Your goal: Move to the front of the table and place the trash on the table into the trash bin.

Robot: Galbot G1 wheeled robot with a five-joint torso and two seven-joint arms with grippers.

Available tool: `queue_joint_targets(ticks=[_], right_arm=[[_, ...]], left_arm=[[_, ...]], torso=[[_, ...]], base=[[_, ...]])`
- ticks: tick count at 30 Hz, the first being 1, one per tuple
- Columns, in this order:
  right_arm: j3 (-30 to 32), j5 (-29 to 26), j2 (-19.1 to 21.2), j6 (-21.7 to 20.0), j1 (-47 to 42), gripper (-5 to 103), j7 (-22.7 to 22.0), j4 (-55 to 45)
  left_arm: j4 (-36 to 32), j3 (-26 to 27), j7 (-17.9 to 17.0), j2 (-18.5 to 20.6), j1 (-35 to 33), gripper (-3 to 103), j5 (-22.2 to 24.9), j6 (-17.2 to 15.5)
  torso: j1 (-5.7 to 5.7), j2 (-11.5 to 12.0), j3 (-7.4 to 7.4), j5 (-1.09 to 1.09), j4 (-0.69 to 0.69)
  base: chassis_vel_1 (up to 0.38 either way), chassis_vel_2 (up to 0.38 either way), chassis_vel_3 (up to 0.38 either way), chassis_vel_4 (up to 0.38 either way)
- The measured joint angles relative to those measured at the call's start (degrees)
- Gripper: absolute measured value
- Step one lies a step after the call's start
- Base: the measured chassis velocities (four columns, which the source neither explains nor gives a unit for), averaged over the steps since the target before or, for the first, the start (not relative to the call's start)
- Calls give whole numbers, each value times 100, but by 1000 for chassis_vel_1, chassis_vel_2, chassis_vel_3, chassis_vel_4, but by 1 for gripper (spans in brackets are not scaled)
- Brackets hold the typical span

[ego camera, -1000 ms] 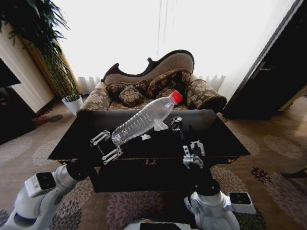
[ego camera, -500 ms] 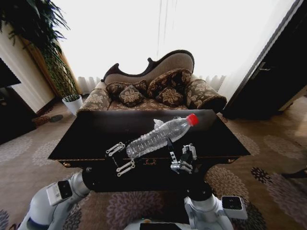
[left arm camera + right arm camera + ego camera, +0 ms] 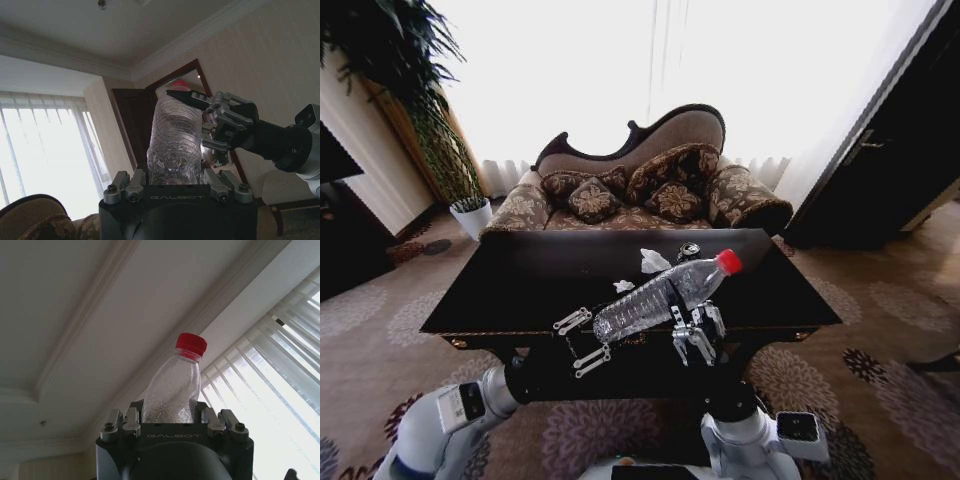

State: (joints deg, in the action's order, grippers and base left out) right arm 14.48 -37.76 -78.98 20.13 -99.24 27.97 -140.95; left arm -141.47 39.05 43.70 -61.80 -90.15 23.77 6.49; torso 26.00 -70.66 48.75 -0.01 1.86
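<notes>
A clear plastic bottle (image 3: 655, 300) with a red cap hangs over the front edge of the black table (image 3: 490, 295), cap pointing right and away. My left gripper (image 3: 584, 342) is shut on its base. My right gripper (image 3: 693, 335) is at the bottle's upper half, and the bottle (image 3: 172, 390) rises straight ahead in the right wrist view. In the left wrist view the right gripper (image 3: 220, 120) sits beside the bottle (image 3: 175, 135) near its top. On the table behind lie a dark can (image 3: 689, 251) and two white paper wads (image 3: 653, 262) (image 3: 623, 286). The trash bin is out of view.
A patterned sofa (image 3: 640, 180) stands behind the table. A white plant pot (image 3: 470, 215) with a tall plant is at the back left. A dark door is at the right side. Patterned carpet surrounds the table.
My left arm has carried the bottle down and to the right, from high above the table to the front edge at my right gripper. The right gripper shifted slightly left.
</notes>
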Motion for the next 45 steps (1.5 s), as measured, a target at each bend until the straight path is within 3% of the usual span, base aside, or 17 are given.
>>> queue_joint_targets(ticks=[3,4,8,11,14,15,17,22,26,30,32,33,36,38,39,42,45], right_arm=[[1,0,-3,12,4,47,26,25],[2,-1,-5,19,5,37,36,40],[16,-11,-6,35,15,32,59,66],[97,-32,5,51,35,29,129,87],[184,-64,18,55,36,27,153,85],[340,-174,39,57,44,25,141,74],[416,-232,47,56,49,24,130,73],[1014,-866,70,24,91,24,-8,-27],[1335,-1108,120,3,119,24,-34,-56],[1508,-1201,171,71,-71,24,66,-67],[1578,-1392,289,120,-328,24,114,-200],[1578,-1392,289,120,-328,24,114,-200],[1789,-1542,435,100,-491,24,161,-226],[2246,-1480,599,92,-599,24,264,-233],[2246,-1480,599,92,-599,24,264,-233],[2874,-1139,621,292,-850,24,531,-236],[3205,-1062,594,555,-1027,24,738,-237]], left_arm=[[6,21,27,1,2,41,43,-30],[7,27,38,-7,-9,41,85,-50],[8,41,63,-33,-13,39,175,-86],[19,150,105,-134,-7,55,296,-94],[37,264,156,-212,4,60,406,-91],[53,436,226,-309,45,71,596,-83],[59,499,228,-341,73,71,682,-82],[237,598,309,-422,201,93,1039,-60],[372,722,255,-504,274,99,1368,-61],[573,1022,-334,-633,461,100,1711,-173],[761,1457,-1060,-665,573,100,2037,-354],[761,1457,-1060,-665,573,100,2037,-354],[970,1800,-1772,-620,639,100,2203,-470],[1285,2047,-2918,-594,705,100,2249,-718],[1285,2047,-2918,-594,705,100,2249,-718],[1733,2149,-3548,-590,820,100,2252,-877],[1902,2147,-3597,-592,843,100,2232,-878]], torso=[[0,0,0,0,0],[0,0,0,0,0],[0,0,0,0,0],[0,0,0,0,0],[0,0,0,0,0],[0,0,0,0,0],[0,0,0,0,0],[1,0,0,0,1],[1,0,0,0,-1],[1,0,0,0,0],[1,0,0,-1,1],[1,0,0,-1,1],[1,0,0,0,0],[1,0,0,0,0],[1,0,0,0,0],[1,0,0,-1,0],[1,0,0,0,1]], base=[[0,0,0,0],[0,0,0,0],[0,0,0,0],[0,0,0,0],[0,0,0,0],[0,0,0,0],[0,0,0,0],[0,0,0,0],[0,0,0,0],[0,0,0,0],[0,0,0,0],[0,0,0,0],[0,0,0,0],[0,0,0,0],[0,0,0,0],[0,0,0,0],[0,0,0,0]])
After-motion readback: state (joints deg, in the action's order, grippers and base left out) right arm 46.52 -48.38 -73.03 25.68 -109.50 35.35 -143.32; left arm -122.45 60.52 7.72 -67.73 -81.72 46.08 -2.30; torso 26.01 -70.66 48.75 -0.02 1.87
